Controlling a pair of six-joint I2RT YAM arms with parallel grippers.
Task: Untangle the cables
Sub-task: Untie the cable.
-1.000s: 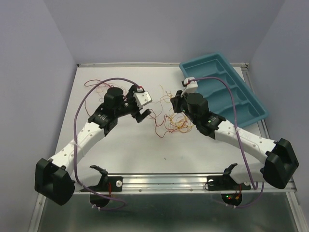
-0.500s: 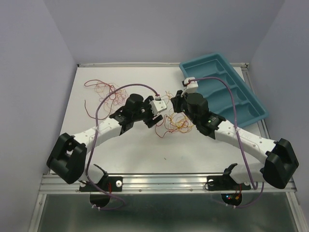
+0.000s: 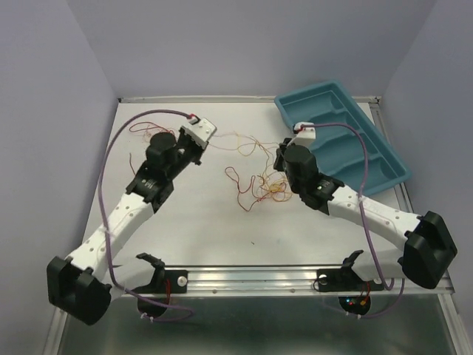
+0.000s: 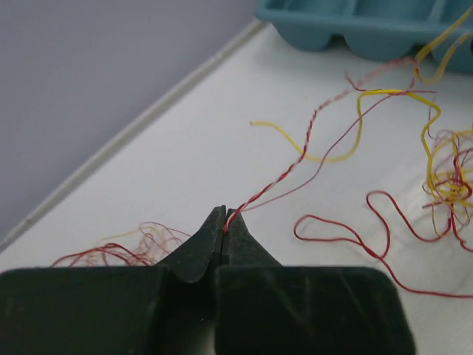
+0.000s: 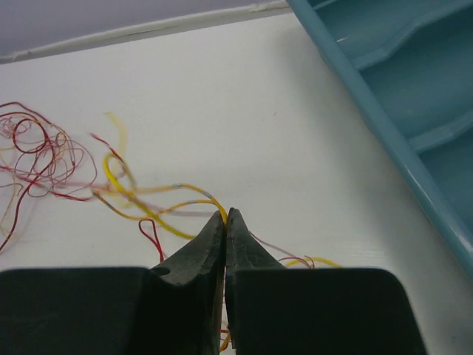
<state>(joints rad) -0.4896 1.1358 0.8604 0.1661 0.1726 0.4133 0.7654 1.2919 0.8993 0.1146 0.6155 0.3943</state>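
Note:
The cables are thin red, orange and yellow strands, with a loose tangle [image 3: 262, 185] at the table's middle. My left gripper [image 3: 201, 146] is shut on a twisted red strand [image 4: 255, 196] that runs taut from its tips [image 4: 225, 219] to the right, toward the tangle [image 4: 443, 177]. My right gripper [image 3: 279, 151] stands at the tangle's far right side. It is shut on a yellow strand [image 5: 185, 203] that curves left from its tips [image 5: 226, 216]. Long strands [image 3: 240, 142] span the gap between the two grippers.
A second small pile of red and orange strands [image 3: 151, 133] lies at the far left, behind my left gripper [image 4: 111, 251]. A teal compartment tray [image 3: 355, 140] [image 5: 399, 96] sits tilted at the back right, close to my right gripper. The table's back rim [image 3: 222, 98] runs behind.
My left arm reached into the tangle with open jaws, shut on a red strand and drew back to the left, stretching strands out. My right gripper shifted slightly toward the tray.

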